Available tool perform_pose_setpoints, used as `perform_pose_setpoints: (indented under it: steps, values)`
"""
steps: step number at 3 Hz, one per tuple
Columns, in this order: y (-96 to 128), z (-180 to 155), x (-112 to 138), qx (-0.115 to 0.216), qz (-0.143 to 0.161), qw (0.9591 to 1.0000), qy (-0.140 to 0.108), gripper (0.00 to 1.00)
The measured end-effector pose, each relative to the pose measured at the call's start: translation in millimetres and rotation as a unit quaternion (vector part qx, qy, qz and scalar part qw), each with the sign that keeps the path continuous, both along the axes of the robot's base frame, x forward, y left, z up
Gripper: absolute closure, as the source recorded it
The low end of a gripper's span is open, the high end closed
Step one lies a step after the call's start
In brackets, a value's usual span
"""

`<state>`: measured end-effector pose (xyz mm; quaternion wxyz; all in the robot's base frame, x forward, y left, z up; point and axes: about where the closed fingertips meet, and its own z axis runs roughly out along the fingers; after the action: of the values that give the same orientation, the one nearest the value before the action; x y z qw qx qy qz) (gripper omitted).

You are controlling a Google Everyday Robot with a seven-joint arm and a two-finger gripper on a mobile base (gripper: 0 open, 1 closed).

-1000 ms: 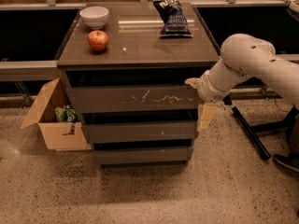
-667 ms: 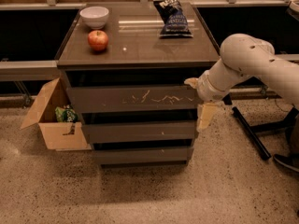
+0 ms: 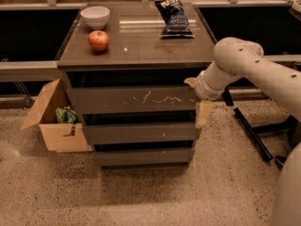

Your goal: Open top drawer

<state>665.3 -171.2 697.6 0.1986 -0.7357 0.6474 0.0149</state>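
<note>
The top drawer [image 3: 131, 99] is the widest grey-brown front of the cabinet, with pale squiggly scratches across its middle. It sits a little forward of the dark gap under the cabinet top. My gripper [image 3: 196, 98] is at the drawer's right end. Its fingers are spread apart: one pale fingertip [image 3: 190, 82] reaches over the drawer front's top right corner, and the other finger [image 3: 203, 115] hangs down beside the right edge. My white arm [image 3: 254, 69] comes in from the right.
On the cabinet top [image 3: 141, 46] are a white bowl [image 3: 95, 16], a red apple [image 3: 99, 40] and a dark chip bag [image 3: 173, 17]. Two narrower drawers [image 3: 138, 133] lie below. An open cardboard box [image 3: 54, 121] stands at the left. A dark stand's legs [image 3: 251, 133] are on the floor at the right.
</note>
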Motion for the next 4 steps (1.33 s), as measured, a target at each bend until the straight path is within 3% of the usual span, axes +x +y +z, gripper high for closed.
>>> perform_pose_setpoints:
  steps: [2, 3, 4]
  values:
    - [-1, -12, 39, -0.005, -0.008, 0.9995, -0.028, 0.00]
    - [5, -20, 54, -0.002, -0.002, 0.9996, -0.028, 0.00]
    - [12, -32, 58, 0.004, 0.008, 0.9998, -0.017, 0.18]
